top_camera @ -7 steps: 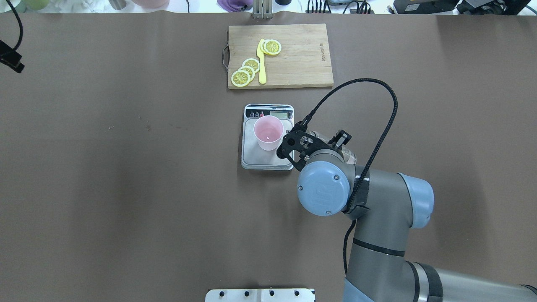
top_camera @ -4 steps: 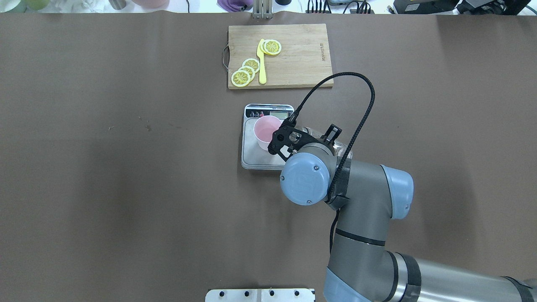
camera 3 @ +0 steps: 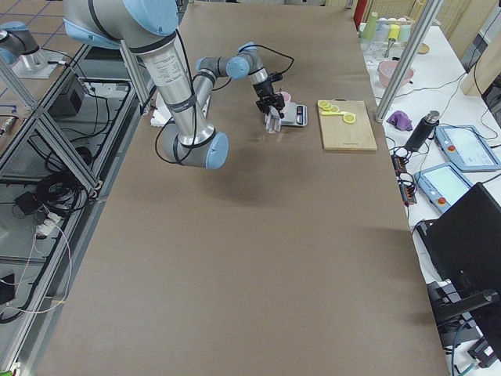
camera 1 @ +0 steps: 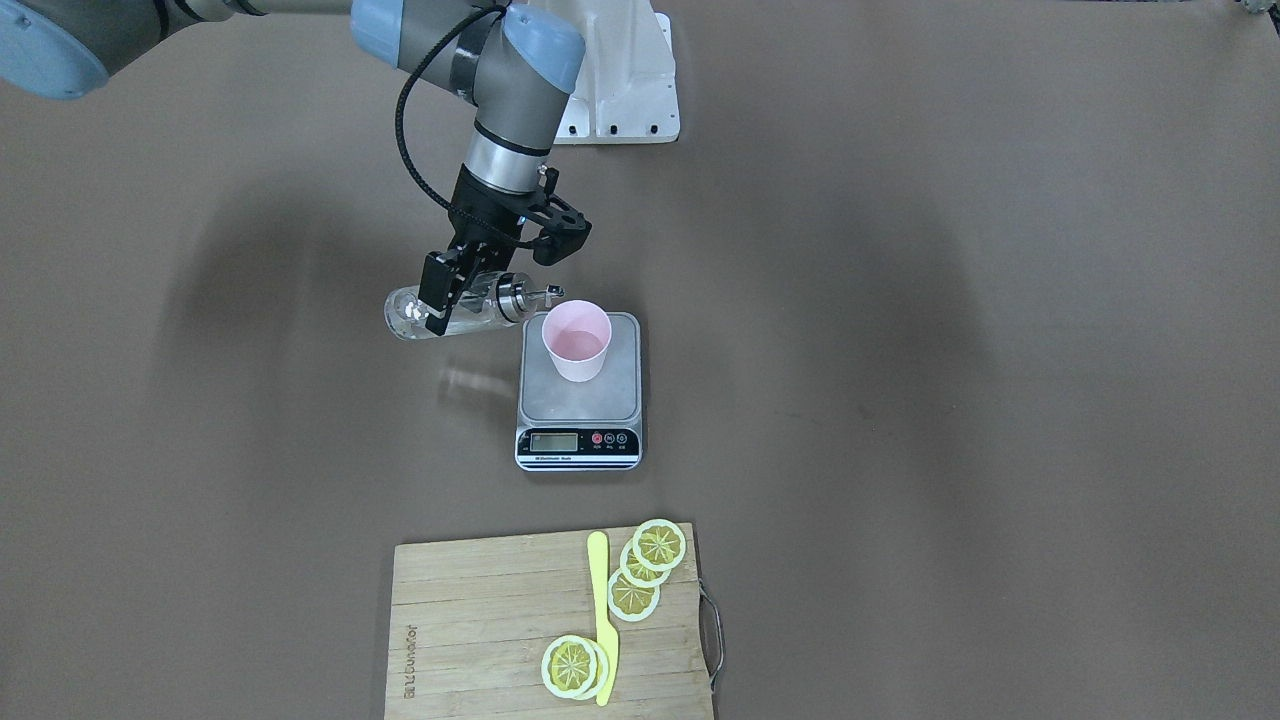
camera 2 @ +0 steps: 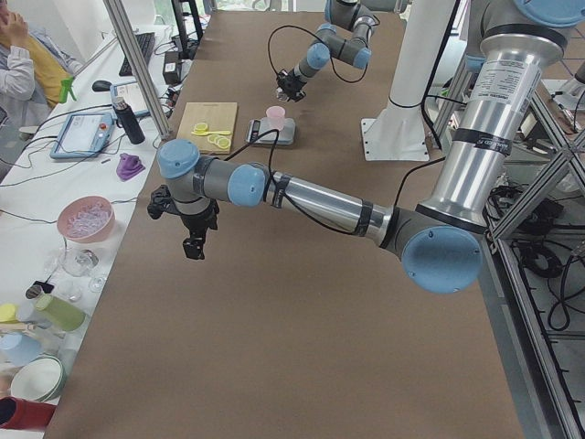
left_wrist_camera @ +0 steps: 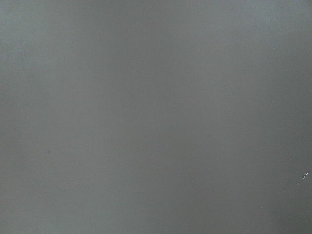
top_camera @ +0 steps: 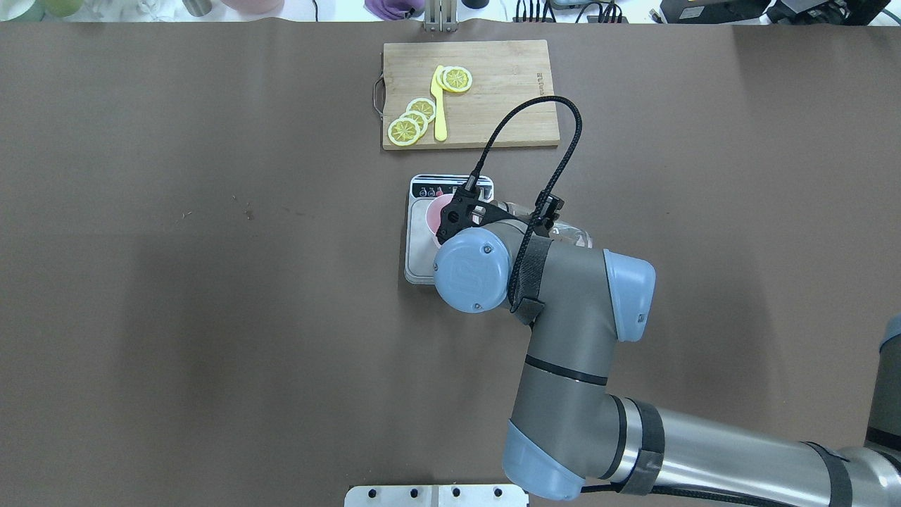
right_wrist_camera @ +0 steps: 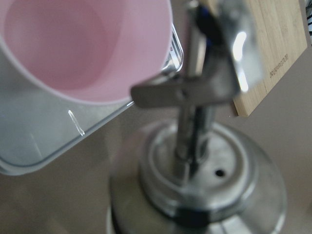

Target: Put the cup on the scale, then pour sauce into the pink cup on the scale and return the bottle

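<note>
the right claw [camera 1: 452, 300] is clamped across the body of the bottle [camera 1: 480, 312], which is tipped almost flat. its thin spout [camera 1: 541, 293] sits just beside the rim of the cup [camera 1: 577, 343] and seemingly not yet over the opening. the cup stands upright on the scale [camera 1: 580, 402], toward the robot's side of the platform. the likeliest trouble is a pour that starts short: if the tilt deepens before the spout clears the rim, the clear sauce would run onto the steel platform or the worktop [camera 1: 900, 300], and the reading would mislead. the spout or collar could also nudge the light cup and slide or topple it. the smooth glass might twist in the grip. the left claw [camera 2: 194, 240] hangs over bare worktop, well apart; whether it is open or closed cannot be told.
</note>
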`<state>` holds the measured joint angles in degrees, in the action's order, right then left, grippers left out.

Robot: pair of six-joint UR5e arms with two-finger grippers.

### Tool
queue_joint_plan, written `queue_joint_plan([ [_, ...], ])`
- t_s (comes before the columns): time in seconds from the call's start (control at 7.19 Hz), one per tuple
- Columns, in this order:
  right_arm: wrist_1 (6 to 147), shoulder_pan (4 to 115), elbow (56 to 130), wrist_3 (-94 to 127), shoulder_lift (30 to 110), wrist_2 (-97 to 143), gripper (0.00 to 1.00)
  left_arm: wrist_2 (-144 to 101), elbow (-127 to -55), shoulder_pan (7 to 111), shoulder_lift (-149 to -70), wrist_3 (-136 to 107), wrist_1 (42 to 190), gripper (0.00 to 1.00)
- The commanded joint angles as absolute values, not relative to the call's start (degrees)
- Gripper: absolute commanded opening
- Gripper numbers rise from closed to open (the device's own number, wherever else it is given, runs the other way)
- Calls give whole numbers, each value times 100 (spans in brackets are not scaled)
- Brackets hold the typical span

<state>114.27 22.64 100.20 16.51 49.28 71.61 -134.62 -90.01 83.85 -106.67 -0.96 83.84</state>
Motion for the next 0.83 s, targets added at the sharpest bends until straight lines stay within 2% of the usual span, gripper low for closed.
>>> queue_joint_plan([
  [0.0, 11644, 2303, 9731, 1477, 4695, 7224, 0, -13465, -9017, 8394, -10635, -88, 8394, 98],
  [0.7, 12839, 2355, 9712, 827, 4430, 6971, 0, -13474, -9035, 8420, -10574, -88, 8394, 98],
])
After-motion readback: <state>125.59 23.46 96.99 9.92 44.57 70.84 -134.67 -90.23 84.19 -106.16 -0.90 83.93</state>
